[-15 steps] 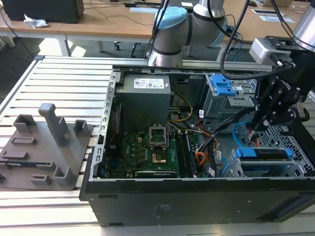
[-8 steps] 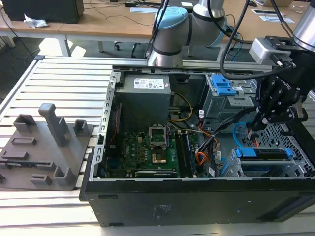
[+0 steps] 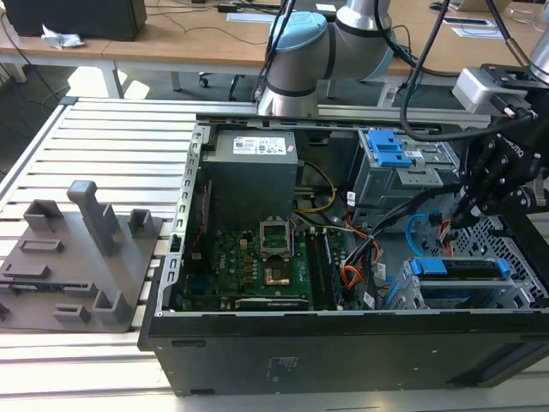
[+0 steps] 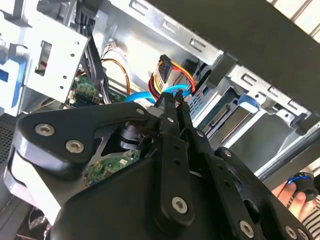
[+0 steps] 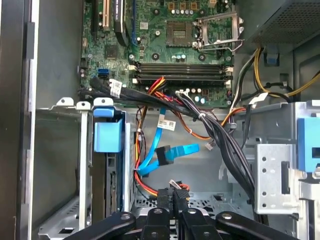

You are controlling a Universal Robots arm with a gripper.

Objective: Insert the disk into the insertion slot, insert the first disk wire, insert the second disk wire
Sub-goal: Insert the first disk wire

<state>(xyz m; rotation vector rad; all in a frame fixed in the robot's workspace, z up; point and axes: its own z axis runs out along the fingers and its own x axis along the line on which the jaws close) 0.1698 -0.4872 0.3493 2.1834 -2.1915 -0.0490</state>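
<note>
in the exterior view the disk (image 3: 455,268) sits in the insertion slot (image 3: 515,296), its long axis running 9 to 3 o'clock. the gripper (image 3: 466,216) hangs near, at the disk's 12 o'clock, pinched closed on a disk wire (image 4: 170,80).

Silver-grey arm (image 3: 364,39), pale-blue joint caps (image 3: 296,30), black gripper (image 4: 172,107) (silver screw heads (image 4: 179,204)).

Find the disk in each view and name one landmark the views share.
Exterior view: the disk sits in the insertion slot, near the exterior view's right.
First wrist view: the disk stands in the slot, beside the light-blue cable.
Second wrist view: its blue edge lies beyond the gripper, shut on a wire plug.
Shared landmark: the light-blue cable.
</note>
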